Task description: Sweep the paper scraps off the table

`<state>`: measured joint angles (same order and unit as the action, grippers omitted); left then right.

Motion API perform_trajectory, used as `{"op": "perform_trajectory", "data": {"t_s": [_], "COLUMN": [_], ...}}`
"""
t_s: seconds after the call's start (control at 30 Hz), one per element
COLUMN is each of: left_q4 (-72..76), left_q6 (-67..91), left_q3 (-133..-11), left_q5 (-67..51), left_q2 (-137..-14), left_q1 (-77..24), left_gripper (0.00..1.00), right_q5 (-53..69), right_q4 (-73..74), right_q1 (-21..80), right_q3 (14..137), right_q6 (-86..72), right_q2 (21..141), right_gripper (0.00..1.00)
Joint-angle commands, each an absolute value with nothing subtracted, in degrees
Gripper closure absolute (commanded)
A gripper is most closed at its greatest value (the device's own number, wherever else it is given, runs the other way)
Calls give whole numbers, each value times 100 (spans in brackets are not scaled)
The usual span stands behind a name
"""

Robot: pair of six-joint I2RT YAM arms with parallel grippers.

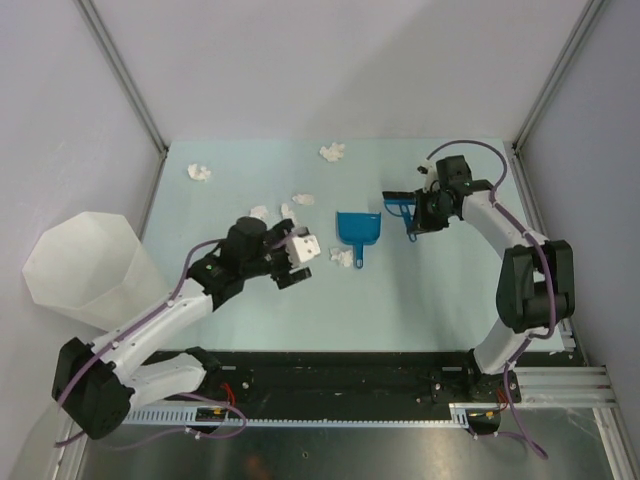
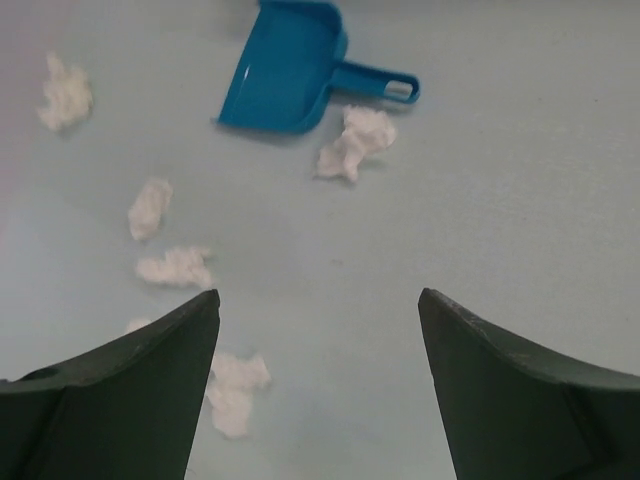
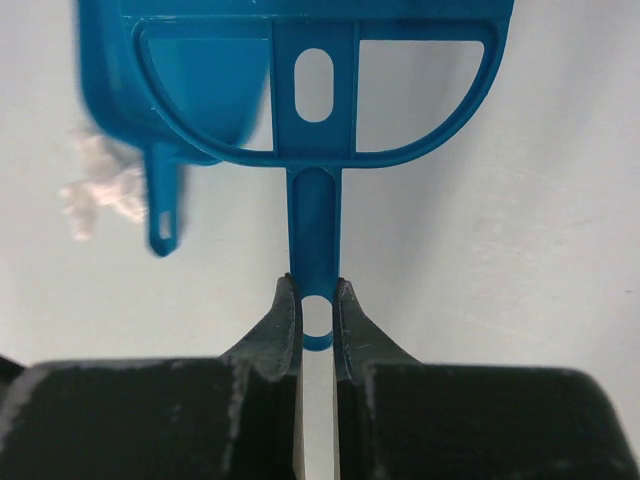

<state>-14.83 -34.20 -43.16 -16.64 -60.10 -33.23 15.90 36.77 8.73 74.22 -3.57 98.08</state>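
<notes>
Right wrist view: the small blue plastic hand brush [image 3: 315, 215] ran off the top edge, and its bristles were not seen. Behind its frame the blue plastic dustpan [image 3: 200, 110] was blurred and partly covered. One crumpled white paper scrap [image 3: 100, 190] was blurred.

Left wrist view: a finger [image 2: 120, 400] of the left tool [image 2: 320, 295] overlapped a second crumpled white paper scrap [image 2: 238, 392]. The dustpan's far rim was cut off.

Both arms [image 1: 160, 320] white w/ blk joints, purple cables; left end effector [image 1: 297, 263] has a white block.

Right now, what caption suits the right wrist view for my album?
Right pincer grips the blue brush by its handle; dustpan and a paper scrap lie beyond.
</notes>
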Motion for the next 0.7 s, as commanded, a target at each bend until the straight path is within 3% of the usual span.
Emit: {"op": "perform_trajectory", "data": {"t_s": [0.0,0.17,0.4,0.67], "left_q4": [-1433,-670,1300,1749], "left_q6": [-4944,-6238,-8450,-8596], "left_q3": [-4676,-4090,-3069,-2935], "left_q5": [-871,-493,808,1019], "left_q2": [-6021,-5450,-5510,-5642], "left_q1": [-4268,-4886,-5229,-5229], "left_gripper": [15,0,0,0], "right_q5": [2038,2250,2460,2478], "right_q4": [3788,3841,3701,3560], "right_q1": [1414,2143,3303,3919], "right_q3": [7400,7409,7409,7409], "right_q6": [-597,-843,-1265,-1441], "right_q2": [9282,8886,8605,8596], "right_gripper": [100,100,100,100]}}
